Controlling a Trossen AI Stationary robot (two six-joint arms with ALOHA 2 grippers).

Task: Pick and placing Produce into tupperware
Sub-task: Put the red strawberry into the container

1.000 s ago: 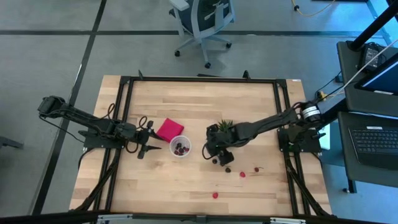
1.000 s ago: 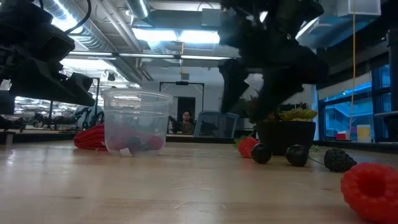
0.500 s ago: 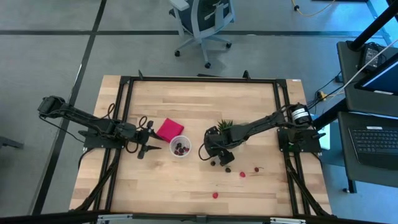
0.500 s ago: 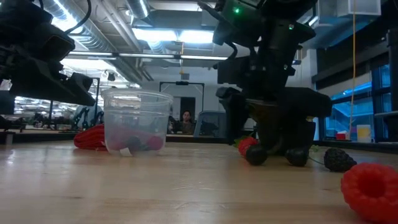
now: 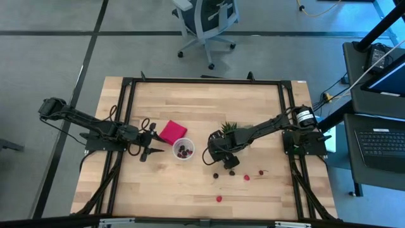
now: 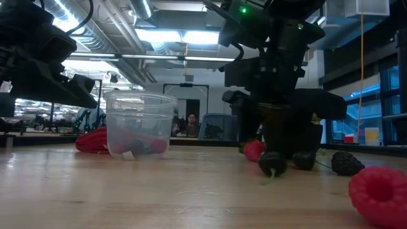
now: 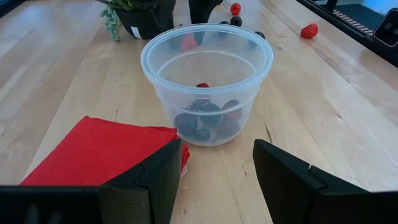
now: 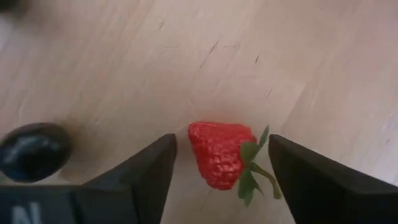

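**R gripper down over strawberry**

While L gripper (image 5: 154, 151) waits w/ jaws apart beside the red cloth (image 5: 171, 132), the tupperware (image 5: 184, 149) sits just right of it, several dark and red berries (image 7: 205, 121) inside. Right of that, R gripper (image 5: 223, 166) is down at the table (image 5: 190, 107) by the potted plant (image 5: 229, 129), fingers apart either side of a strawberry (image 8: 221, 153), not touching it. Loose produce lies nearby: dark berry (image 6: 272, 163), raspberry (image 6: 380, 194).

Light wooden table (image 5: 202, 107) carried clear tupperware (image 5: 184, 150), red square cloth (image 5: 171, 132), potted plant (image 5: 229, 130), and scattered berries (image 5: 219, 198).
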